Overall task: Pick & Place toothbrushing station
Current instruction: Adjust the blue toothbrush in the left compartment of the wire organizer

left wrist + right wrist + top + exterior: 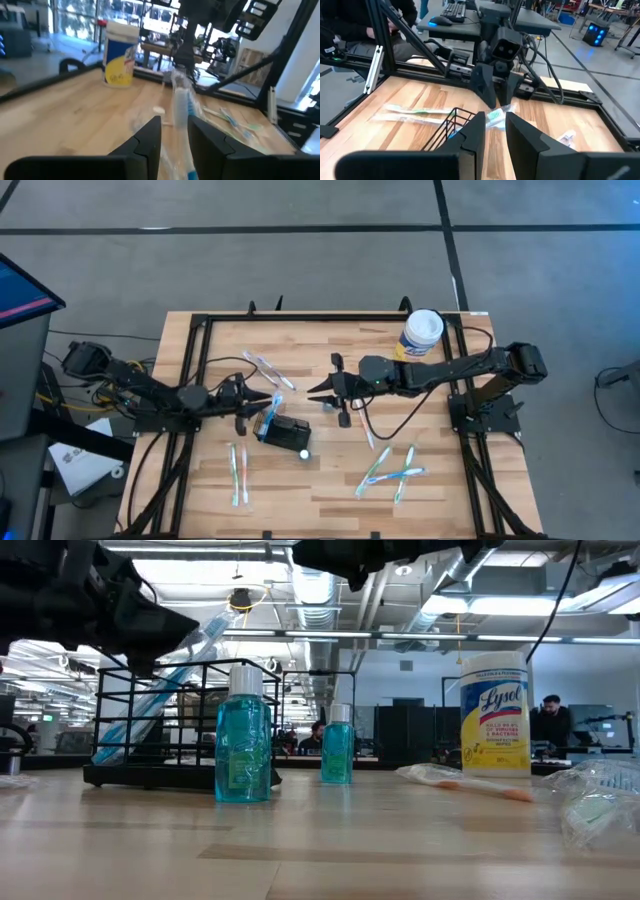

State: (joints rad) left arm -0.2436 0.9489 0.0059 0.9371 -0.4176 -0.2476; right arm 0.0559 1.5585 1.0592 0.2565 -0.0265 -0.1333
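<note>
Left end effector (268,402) grips a wrapped toothbrush (181,107) just above the holder (285,430), centre-left of desk (330,480). Probably mid-insertion; next: lower into a slot. Right end effector (318,390) hovers narrow, apparently empty.

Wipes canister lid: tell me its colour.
White; the canister lid shows best in the high view.

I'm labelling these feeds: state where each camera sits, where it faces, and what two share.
High: above the table, looking straight down; left gripper and right gripper show.
Low: at tabletop height, looking level across into the room; arms overhead.
Left wrist: on the left arm, facing the right arm; own gripper in front.
Right wrist: on the right arm, facing the left gripper; own gripper in front.
High and low share the yellow canister and black holder.
</note>
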